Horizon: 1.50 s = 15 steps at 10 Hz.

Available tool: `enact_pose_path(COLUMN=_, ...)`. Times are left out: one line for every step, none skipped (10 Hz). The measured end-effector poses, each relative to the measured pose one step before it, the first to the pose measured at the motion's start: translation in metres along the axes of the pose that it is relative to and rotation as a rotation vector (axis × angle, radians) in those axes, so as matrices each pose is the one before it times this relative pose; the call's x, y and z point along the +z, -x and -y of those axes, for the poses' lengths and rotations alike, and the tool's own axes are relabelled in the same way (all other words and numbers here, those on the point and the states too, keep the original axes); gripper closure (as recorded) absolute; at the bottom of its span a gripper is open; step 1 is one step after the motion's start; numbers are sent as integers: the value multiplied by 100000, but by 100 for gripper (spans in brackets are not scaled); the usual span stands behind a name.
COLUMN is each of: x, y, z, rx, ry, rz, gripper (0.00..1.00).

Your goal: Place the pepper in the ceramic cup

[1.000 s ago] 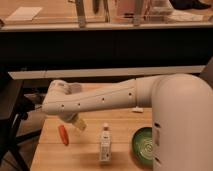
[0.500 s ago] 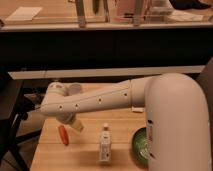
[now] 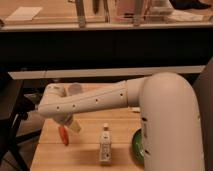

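Little has been altered at the lower left of the frame: the pepper (image 3: 63, 135) is found lying on the wooden surface (image 3: 82, 157) much where it lay a second ago, not yet lifted. What has changed is the gripper (image 3: 70, 125), which has been drawn slightly leftward and is now set just above and beside the pepper's upper end. Contact cannot be confirmed, and whether the jaws are wide or narrow cannot be told. A pale round rim, taken to be the ceramic cup (image 3: 75, 89), is seen just above the arm (image 3: 100, 102), further back on the surface. Toward the centre, the white bottle (image 3: 105, 145) is left standing upright, clear of the gripper. At the right, the green bowl (image 3: 136, 146) has been largely covered by the arm's bulky shoulder. The grasp is therefore judged to be at hand, with the carry to the cup still outstanding.
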Motion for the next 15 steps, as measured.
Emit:
enact_pose_path(x=282, y=215, z=275, rx=-566, ry=-217, rz=587, gripper=20)
enact_pose_path(x=159, y=133, z=163, rx=-371, ry=-104, rz=442, gripper=20)
enact_pose_path(x=136, y=124, z=128, rx=-411, ry=-1, rz=317, gripper=20)
enact_pose_path(x=155, y=97, z=141, rx=-271, ry=-174, rz=370, gripper=20)
enact_pose_path(x=398, y=58, z=134, rx=-601, ry=105, rz=369, gripper=20)
enact_pose_path(x=245, y=135, z=147, rx=-507, ry=-61, rz=241, gripper=20)
enact_pose_path(x=262, y=254, z=284, rx=-916, ry=-153, rz=359, gripper=20)
enact_pose_path(x=149, y=86, z=150, rx=-481, ry=-285, rz=217, gripper=20)
enact_pose_path(x=264, y=-29, z=23, rx=-387, ry=100, rz=283, gripper=20)
enact_pose_path(x=157, y=9, z=70, rx=-471, ry=-15, rz=186, gripper=20)
enact_pose_path(x=197, y=149, z=215, rx=-1334, ry=-56, rz=197, gripper=20)
enact_pose_path(x=46, y=96, z=234, rx=-1252, ry=-119, rz=71, gripper=20)
enact_pose_path(x=163, y=47, z=84, rx=-977, ry=225, rz=41, gripper=20)
enact_pose_path(x=161, y=74, z=201, rx=-1212, ry=-87, rz=113, gripper=20)
enact_pose_path(x=161, y=129, z=115, rx=-681, ry=46, rz=177, gripper=20)
